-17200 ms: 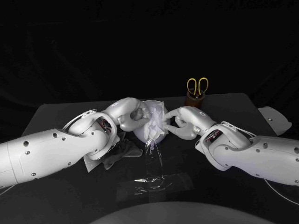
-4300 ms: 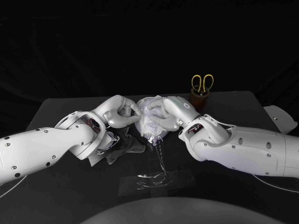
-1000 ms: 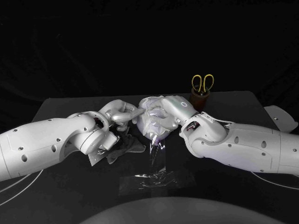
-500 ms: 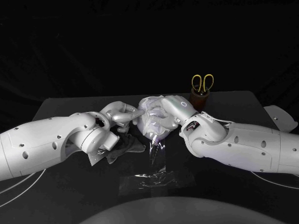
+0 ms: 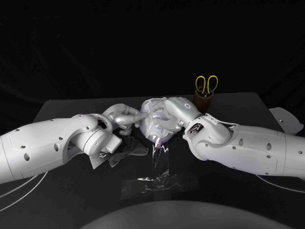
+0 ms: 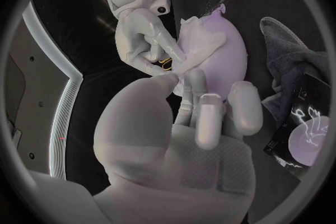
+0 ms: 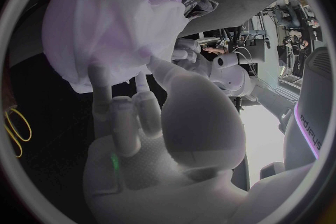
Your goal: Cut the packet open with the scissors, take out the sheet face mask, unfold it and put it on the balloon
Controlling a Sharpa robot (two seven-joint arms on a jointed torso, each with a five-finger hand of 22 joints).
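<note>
Your arms come in from the lower left and lower right of the head view. Left hand (image 5: 124,116) and right hand (image 5: 172,112) meet at centre, fingers stretched forward; grip's hard to read.

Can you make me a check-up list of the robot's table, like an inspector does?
Surface: black table, bare at the back left.
Job's things: mask draped on the balloon; scissors upright in a brown holder.
Clutter: grey cloth beside the balloon; clear tape in front of it.
Hands: left hand and right hand flank the balloon, fingers at the mask; grip unclear.
Cables: white cable beneath the right arm.
Surroundings: black backdrop.
</note>
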